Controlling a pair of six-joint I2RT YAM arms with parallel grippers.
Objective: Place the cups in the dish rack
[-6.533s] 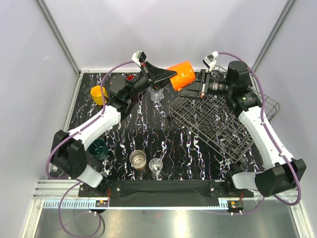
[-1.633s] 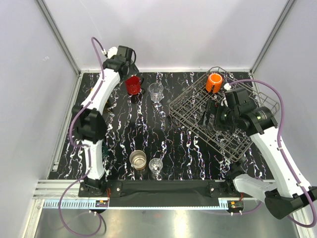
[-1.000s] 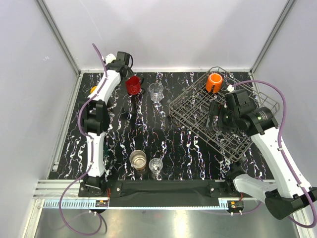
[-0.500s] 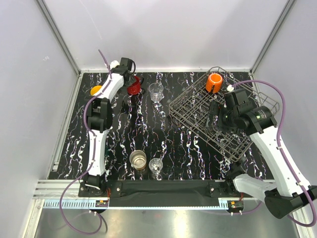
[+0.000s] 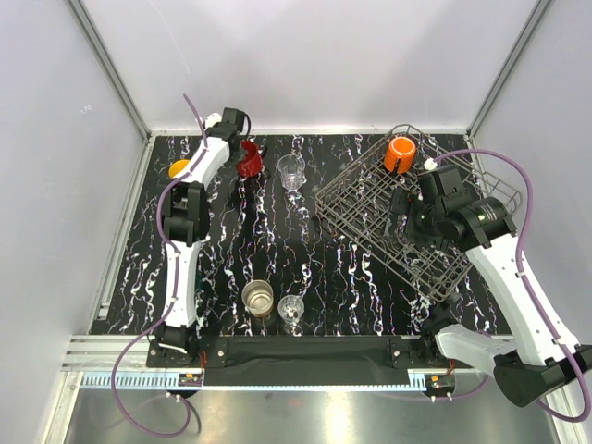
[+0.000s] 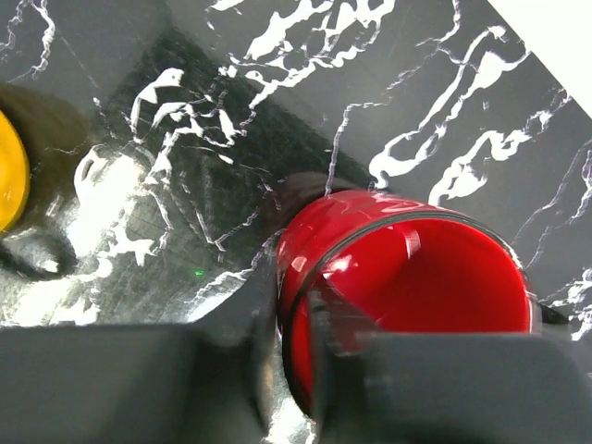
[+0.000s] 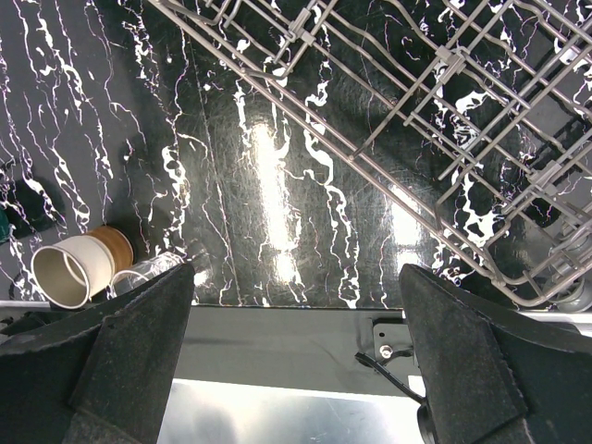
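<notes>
At the back left, my left gripper [image 5: 243, 151] is shut on the rim of the red mug [image 5: 249, 163]. In the left wrist view one finger [image 6: 242, 324] presses the red mug [image 6: 407, 277] from outside and the other sits inside it, left gripper [image 6: 294, 326]. A yellow mug [image 5: 179, 168] stands to its left, also seen as the yellow mug [image 6: 7, 180]. An orange mug [image 5: 400, 153] lies in the dish rack [image 5: 370, 231]. My right gripper [image 5: 403, 218] hovers open over the rack, right gripper [image 7: 296, 361] with nothing between its fingers.
A clear glass [image 5: 291, 170] stands right of the red mug. A brown-and-cream cup [image 5: 258, 298] and another clear glass [image 5: 291, 310] stand near the front edge; the right wrist view shows that cup [image 7: 79, 265] and rack wires [image 7: 416, 102]. White walls close the back and sides.
My left gripper has closed from open onto the red mug's rim, and the mug now leans a little. The right arm has moved lower over the rack.
</notes>
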